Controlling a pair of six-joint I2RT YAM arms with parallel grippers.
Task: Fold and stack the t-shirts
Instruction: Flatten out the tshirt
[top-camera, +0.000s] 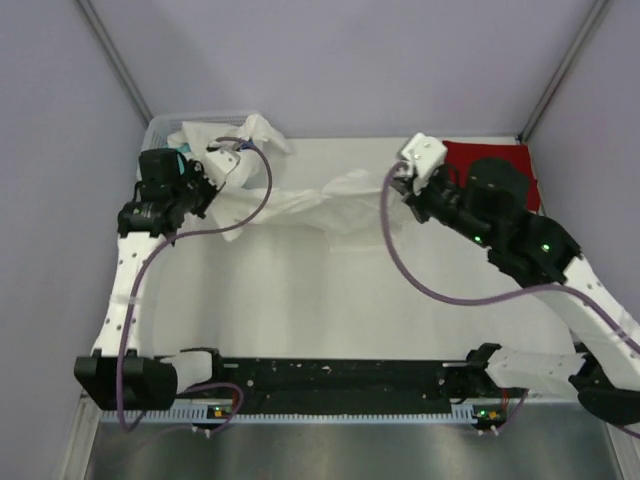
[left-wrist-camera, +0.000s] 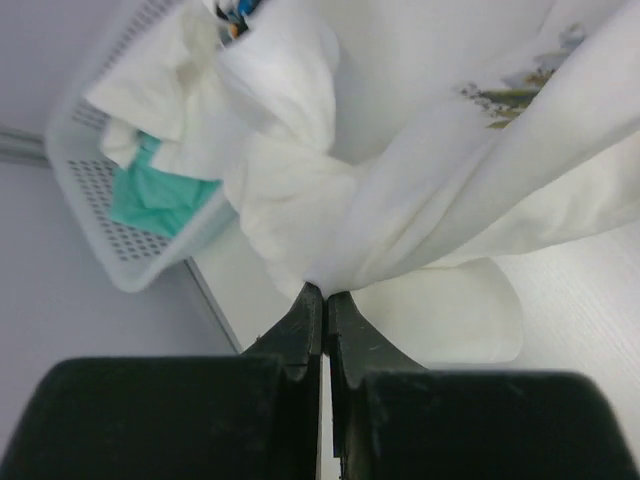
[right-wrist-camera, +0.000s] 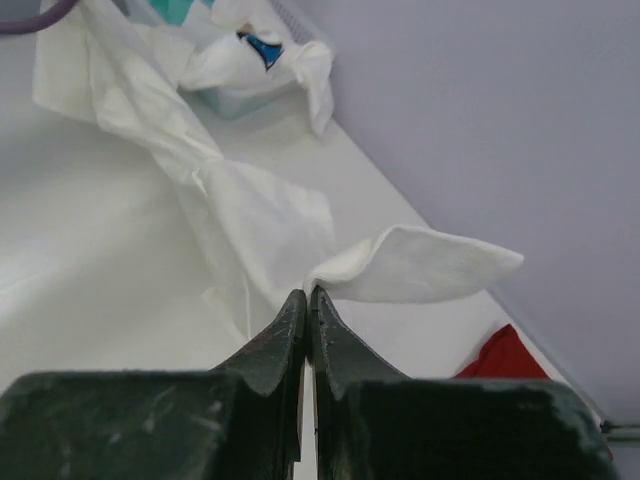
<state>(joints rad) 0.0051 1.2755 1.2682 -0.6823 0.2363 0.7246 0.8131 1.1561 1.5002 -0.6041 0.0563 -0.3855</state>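
— How is the white t-shirt (top-camera: 300, 205) seen?
— Bunched and creased, it is stretched across the far half of the table (top-camera: 330, 300); a small print is shown; one edge is pinched in the left gripper (left-wrist-camera: 325, 293), another in the right gripper (right-wrist-camera: 308, 293).
— And the edges, the room?
— A basket (left-wrist-camera: 100, 250) holding a teal t-shirt (left-wrist-camera: 150, 195) is set far left; a red t-shirt (top-camera: 475, 152) is laid far right; open tabletop is seen nearer the bases.

My fingers (left-wrist-camera: 303, 335) are black tapered wedges, lol; behind them, white arm links (top-camera: 122, 290), chunky black joints, purple cables (top-camera: 430, 290) looping around.
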